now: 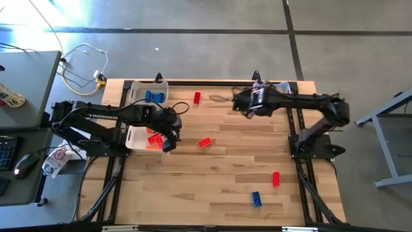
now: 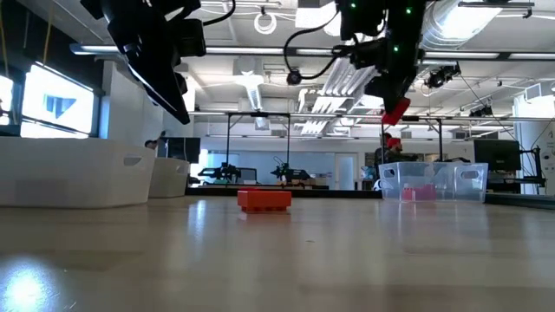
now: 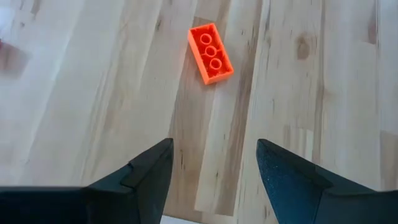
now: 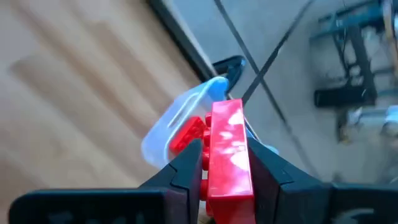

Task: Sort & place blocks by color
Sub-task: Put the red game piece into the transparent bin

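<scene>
**Red brick in my right jaws, left jaws spread over the table**

From above, going left to right, I count two white bins by my left arm: the far bin (image 1: 149, 94) holds blue bricks (image 1: 153, 96), the near bin (image 1: 137, 138) orange ones (image 1: 154, 140); how many lie in each I cannot tell. Loose on the table (image 1: 219, 174) I count four bricks: a red one (image 1: 197, 97) near the far edge, an orange one (image 1: 205, 142) near the middle, and toward the near right a second red one (image 1: 276, 178) with a blue one (image 1: 256, 199) just beside it.

My left gripper (image 1: 171, 132) hangs over the near bin's right rim, jaws spread with nothing between them. Its wrist view shows the three hollow tubes in the orange brick's open underside, lying ahead of my fingers (image 3: 146, 174) and apart from them.

My right gripper (image 1: 243, 103) is above the table's far side, jaws pinching a red brick (image 4: 227, 155). The high view hides that brick under the wrist; the low view shows only a red tip below the raised fingers. My right wrist view and the low view also show a clear bin (image 2: 432, 182) with red inside, which the arm mostly covers from above. The two right-hand loose bricks do not appear in the low view.
</scene>
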`<state>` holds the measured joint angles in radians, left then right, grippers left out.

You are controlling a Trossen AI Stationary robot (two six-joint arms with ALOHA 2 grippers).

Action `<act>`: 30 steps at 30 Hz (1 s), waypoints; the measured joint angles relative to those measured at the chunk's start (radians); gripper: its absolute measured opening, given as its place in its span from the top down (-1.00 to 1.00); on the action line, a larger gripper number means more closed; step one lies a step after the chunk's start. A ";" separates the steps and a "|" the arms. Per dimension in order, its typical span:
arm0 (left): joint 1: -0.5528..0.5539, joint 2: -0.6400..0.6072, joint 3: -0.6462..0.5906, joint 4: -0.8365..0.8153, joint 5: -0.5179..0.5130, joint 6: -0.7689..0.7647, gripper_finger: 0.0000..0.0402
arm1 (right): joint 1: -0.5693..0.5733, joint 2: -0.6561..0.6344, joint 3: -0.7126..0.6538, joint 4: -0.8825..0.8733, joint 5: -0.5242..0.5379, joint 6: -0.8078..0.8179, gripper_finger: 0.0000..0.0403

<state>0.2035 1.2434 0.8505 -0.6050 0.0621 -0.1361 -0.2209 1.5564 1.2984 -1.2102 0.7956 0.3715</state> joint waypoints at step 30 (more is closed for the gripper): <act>-0.001 0.000 0.000 0.003 0.001 0.001 -0.08 | -0.656 -0.194 -0.367 0.486 -0.464 0.093 0.57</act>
<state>0.2026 1.2434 0.8505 -0.6018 0.0628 -0.1348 -0.8768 1.3624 0.9310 -0.7241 0.3317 0.4647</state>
